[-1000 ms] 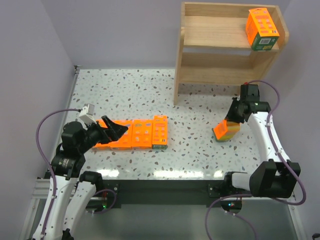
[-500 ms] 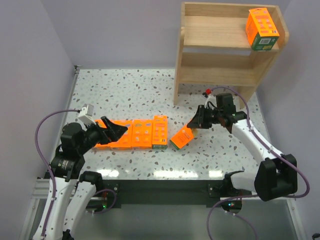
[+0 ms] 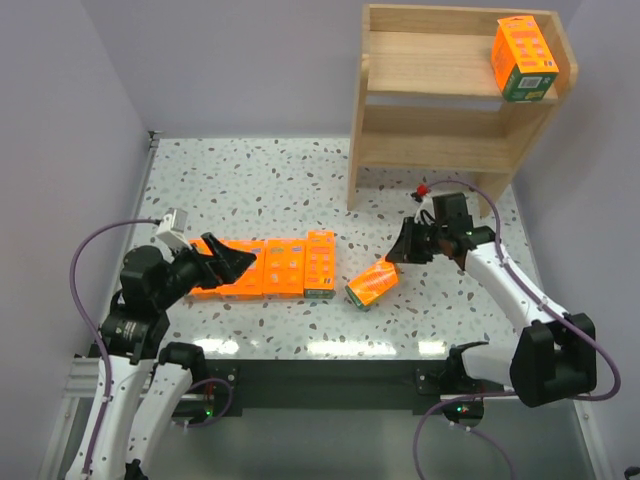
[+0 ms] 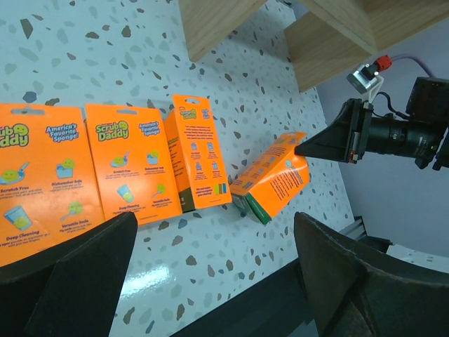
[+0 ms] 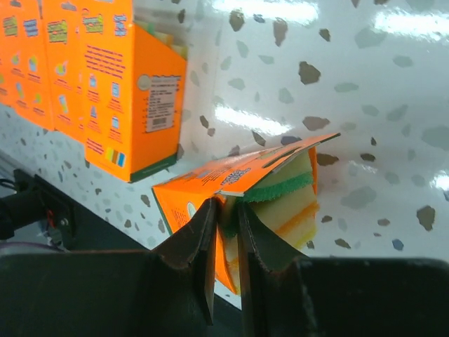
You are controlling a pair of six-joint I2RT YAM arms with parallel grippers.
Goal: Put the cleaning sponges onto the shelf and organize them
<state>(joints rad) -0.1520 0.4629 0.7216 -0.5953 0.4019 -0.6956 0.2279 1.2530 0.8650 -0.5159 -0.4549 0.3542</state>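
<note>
One orange sponge pack with a green band [image 3: 523, 55] stands on the top tier of the wooden shelf [image 3: 430, 95], at its right end. A row of orange packs [image 3: 275, 266] lies on the table, and the rightmost one [image 4: 200, 151] stands on edge. My right gripper [image 3: 402, 250] is shut on the edge of another pack [image 3: 372, 284], tilted with one end low by the table, just right of the row. The right wrist view shows the fingers [image 5: 193, 242] pinching its card flap [image 5: 238, 175]. My left gripper [image 3: 228, 262] is open and empty over the row's left part.
The shelf's lower tier [image 3: 430, 150] holds nothing that I can see. The speckled table [image 3: 250, 190] ends in a dark front edge [image 3: 330, 365] near the arm bases. A wall stands close on the left. The right arm's cable [image 3: 470, 195] loops near the shelf foot.
My right gripper has carried its pack left from the table's right side to just beside the row, then lowered it slightly. The left arm has not moved.
</note>
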